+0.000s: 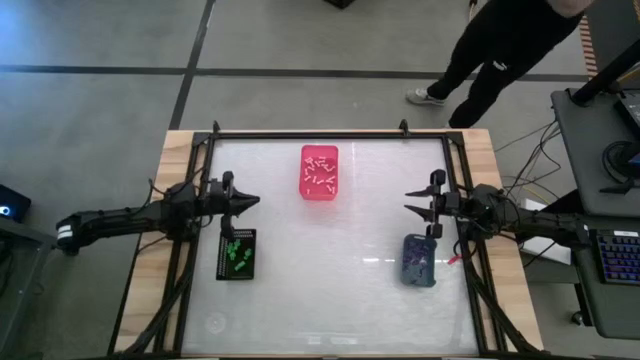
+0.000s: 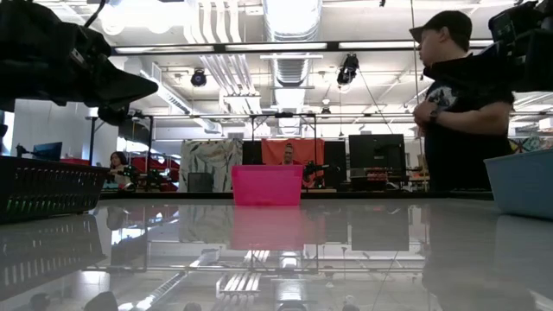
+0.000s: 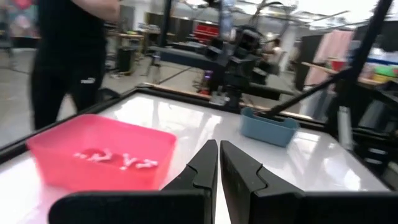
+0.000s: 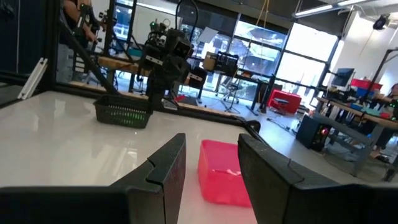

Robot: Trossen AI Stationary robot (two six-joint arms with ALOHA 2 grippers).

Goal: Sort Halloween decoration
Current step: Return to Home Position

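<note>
Colours kept apart, sorting likely done: white pieces (image 1: 320,176) in pink bin (image 1: 320,148), green pieces (image 1: 238,254) in black bin (image 1: 224,273), purple pieces (image 1: 420,262) in grey-blue bin (image 1: 408,279). Empty left gripper (image 1: 255,200) pinched narrow near black bin; empty right gripper (image 1: 408,202) partly open near grey-blue bin, apparently parked

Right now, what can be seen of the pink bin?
The pink bin is a small rectangular open-topped tub, plastic by its look, standing upright on the glossy white table near its far edge, between the arms. Small white pieces lie scattered on its floor. The left pincer and right pincer are apart from it.
</note>
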